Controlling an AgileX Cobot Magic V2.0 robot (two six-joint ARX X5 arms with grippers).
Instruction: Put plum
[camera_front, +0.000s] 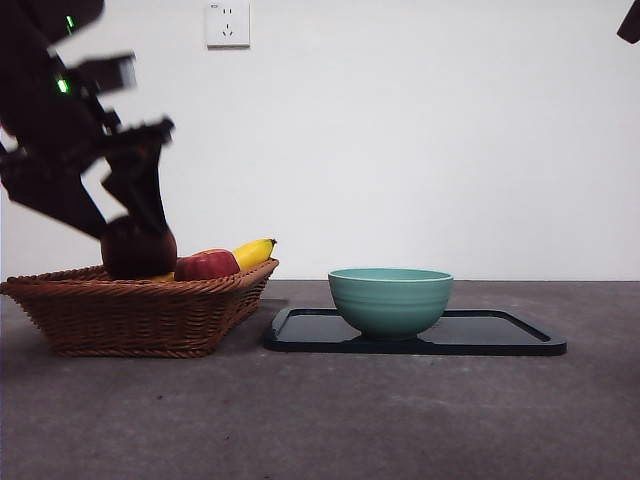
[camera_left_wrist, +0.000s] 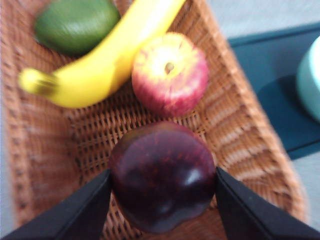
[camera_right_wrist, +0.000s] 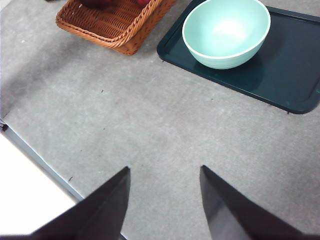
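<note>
- Plum (camera_left_wrist: 162, 177): dark purple, glossy, sitting between the two jaws of the left gripper (camera_left_wrist: 162, 200). In the front view the plum (camera_front: 138, 250) shows above the basket (camera_front: 130, 310) rim; whether it is clear of the weave or resting on it, I cannot tell.
- Left gripper (camera_front: 140, 225): pinching the plum, one jaw against each flank. Its arm enters the front view from about 10 o'clock.
- Basket contents, left wrist view: apple (camera_left_wrist: 170, 74) just beyond the plum at 12 o'clock, near but apart. Banana (camera_left_wrist: 100, 65) at roughly 11 o'clock, touching the apple's side. A green fruit (camera_left_wrist: 76, 24) sits behind the banana.
- Front view: bowl (camera_front: 390, 300) stands on a dark tray (camera_front: 500, 335) at 3 o'clock from the basket, a short gap between tray and basket.
- Right gripper (camera_right_wrist: 165, 200): jaws spread, holding nothing, waiting over bare table (camera_right_wrist: 150, 125).
- Step in hand, as judged: grasp made, lowering the plum into the basket.
- Next move, as judged: open the jaws and release the plum in the basket. Grip must hold on smooth skin; watch for slip.
</note>
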